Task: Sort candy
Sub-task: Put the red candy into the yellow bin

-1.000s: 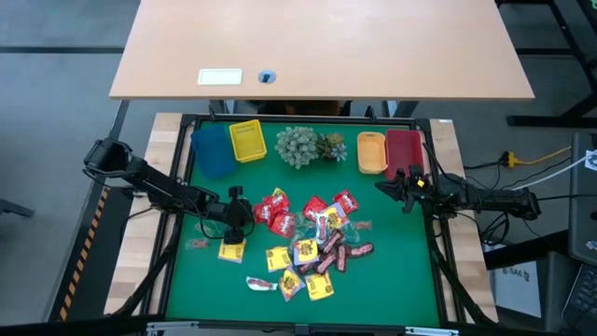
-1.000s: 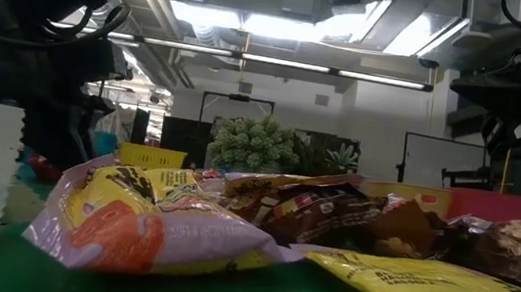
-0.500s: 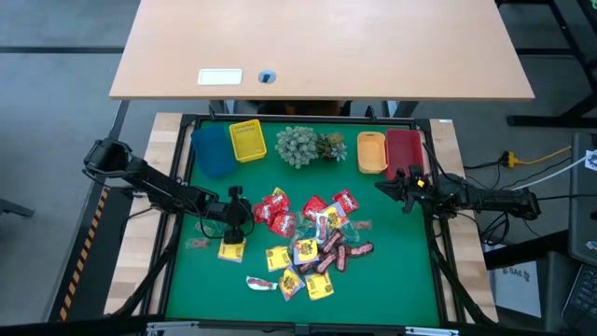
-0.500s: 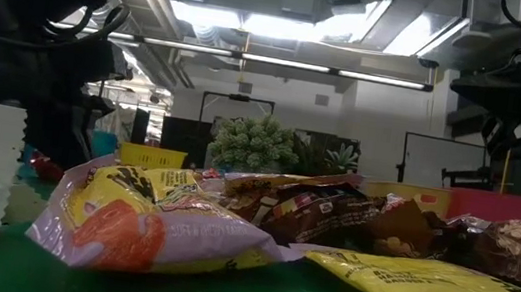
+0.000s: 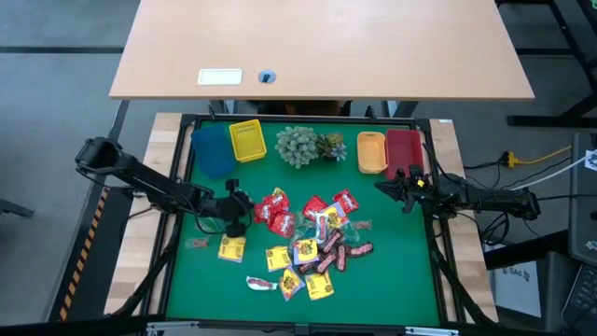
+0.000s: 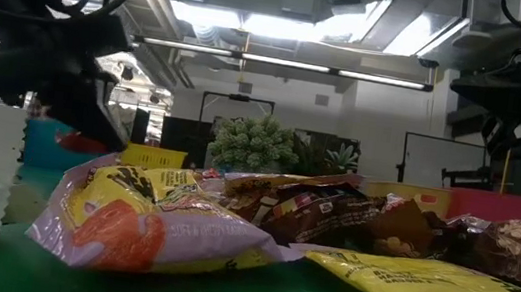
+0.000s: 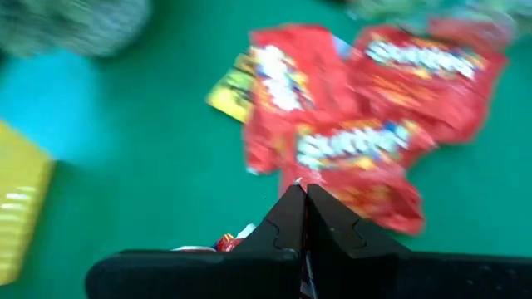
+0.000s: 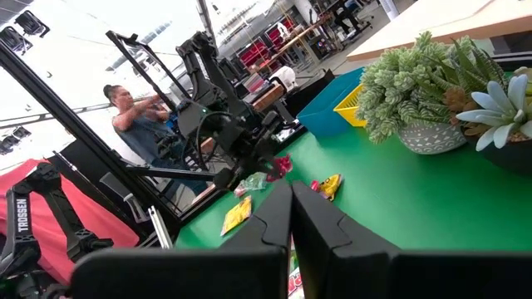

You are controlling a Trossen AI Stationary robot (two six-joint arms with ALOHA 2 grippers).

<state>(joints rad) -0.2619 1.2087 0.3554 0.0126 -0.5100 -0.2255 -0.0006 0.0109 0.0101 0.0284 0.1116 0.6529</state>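
While the left end effector (image 5: 233,207) hangs over the desk (image 5: 392,280) at about 9 o'clock of the candy (image 5: 312,247) pile, its fingers are pressed together. A small red sweet (image 7: 223,242) looks pinched at their base, though the left wrist view is too blurred to be sure how much wrapper is caught. The pile lies mid-mat, spreading toward 6 o'clock. The red packets (image 7: 349,141) are just beyond the fingertips, and a yellow packet (image 5: 231,247) lies alone at the pile's 9 o'clock. The right end effector (image 5: 403,187) is closed and empty, waiting at 3 o'clock, just below the red bin (image 5: 403,149).

The bins sit along the 12 o'clock edge: the blue bin (image 5: 213,149) and yellow bin (image 5: 247,140) at 11, the orange bin (image 5: 371,152) and the red bin at 1, with the plant (image 5: 300,146) between the two pairs.

Step in hand, as I judge it: carry the pinched sweet to its matching bin. To do that well:
- Keep the pinch firm, since a thin wrapper slips easily.
- Rise clear of the pile first so nothing drags.
- If red is the target, pass around the plant, not over it.
- Release only once centred above the bin, low enough that the sweet doesn't bounce out.
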